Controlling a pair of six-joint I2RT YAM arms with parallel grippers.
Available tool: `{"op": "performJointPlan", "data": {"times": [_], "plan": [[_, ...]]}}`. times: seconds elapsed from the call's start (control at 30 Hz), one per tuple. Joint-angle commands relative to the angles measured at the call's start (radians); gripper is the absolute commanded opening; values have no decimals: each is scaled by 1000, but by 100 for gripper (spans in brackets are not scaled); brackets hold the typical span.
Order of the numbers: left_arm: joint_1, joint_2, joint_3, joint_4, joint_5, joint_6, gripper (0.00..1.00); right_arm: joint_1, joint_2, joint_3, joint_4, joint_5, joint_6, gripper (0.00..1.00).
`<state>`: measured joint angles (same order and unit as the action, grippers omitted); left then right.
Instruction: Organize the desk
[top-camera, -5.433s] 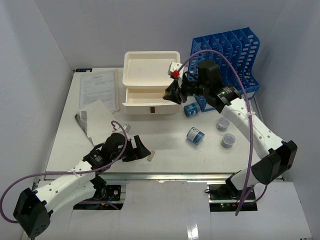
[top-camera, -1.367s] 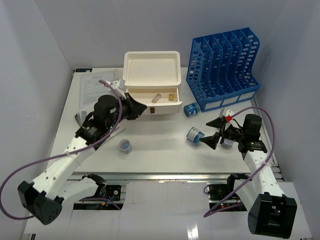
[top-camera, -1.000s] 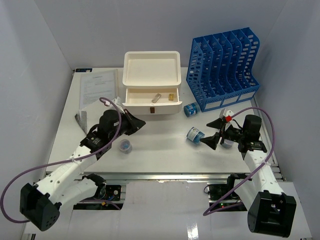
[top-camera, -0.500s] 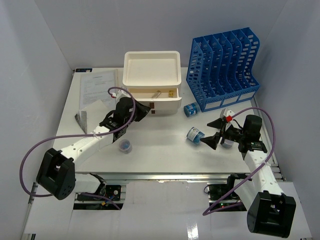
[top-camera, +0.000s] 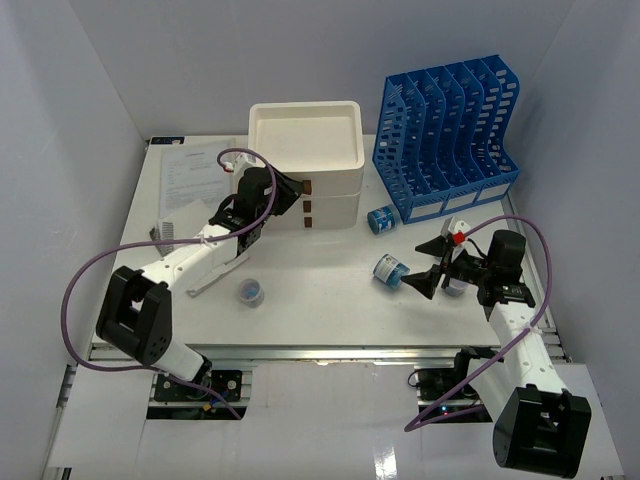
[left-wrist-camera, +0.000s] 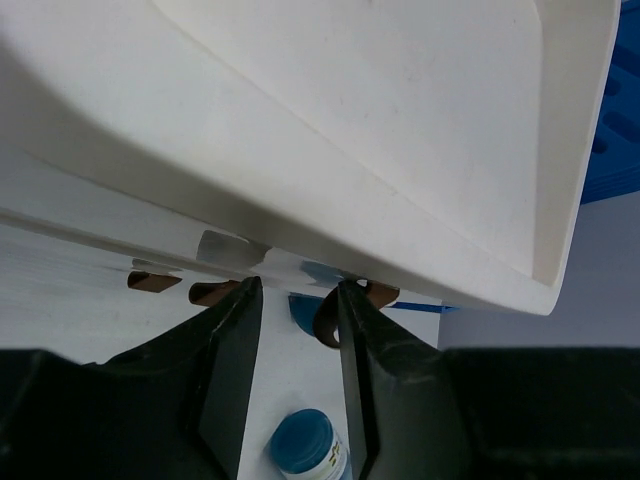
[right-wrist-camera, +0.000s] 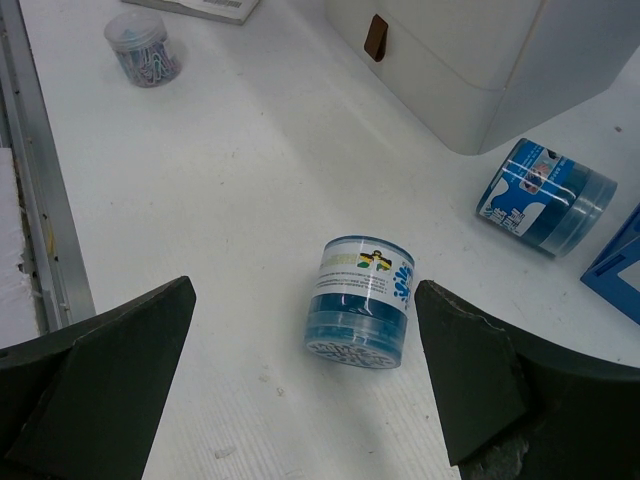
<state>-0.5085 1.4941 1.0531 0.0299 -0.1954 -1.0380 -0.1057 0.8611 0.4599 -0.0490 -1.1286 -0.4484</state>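
Note:
On the white desk stands the cream drawer box with its drawers pushed in. My left gripper is at the box's front, just under the top tray. Its jaws stand open, and a brown drawer handle lies against the inner side of the right finger. My right gripper is wide open, low over the desk at the right. A blue jar lies on its side ahead of it, between the lines of the two fingers and untouched; the same blue jar shows from above.
A second blue jar lies by the blue file rack. One clear jar sits behind the right gripper. A small jar of clips stands front left. Papers and a notebook lie at the left.
The left gripper moved toward the box and the open top drawer slid shut. Its jaws have partly closed. The right arm has moved down and away from the box.

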Motion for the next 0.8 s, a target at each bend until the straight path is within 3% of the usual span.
{"op": "performJointPlan", "data": {"times": [0.0,0.1,0.17,0.57,0.77], "plan": [[27,7,65,48,27,-8,49,-11,-19,6,24,-13,-6,97],[48,16,64,58,55,-8,61,-13,-19,6,24,-16,-5,97],[63,20,65,62,91,-7,62,-14,-20,6,23,-16,-4,97],[64,-143,-194,221,333,182,54,-19,-14,6,23,-24,-6,97],[65,-105,-252,293,396,273,54,-20,-12,6,21,-26,-9,97]]}}
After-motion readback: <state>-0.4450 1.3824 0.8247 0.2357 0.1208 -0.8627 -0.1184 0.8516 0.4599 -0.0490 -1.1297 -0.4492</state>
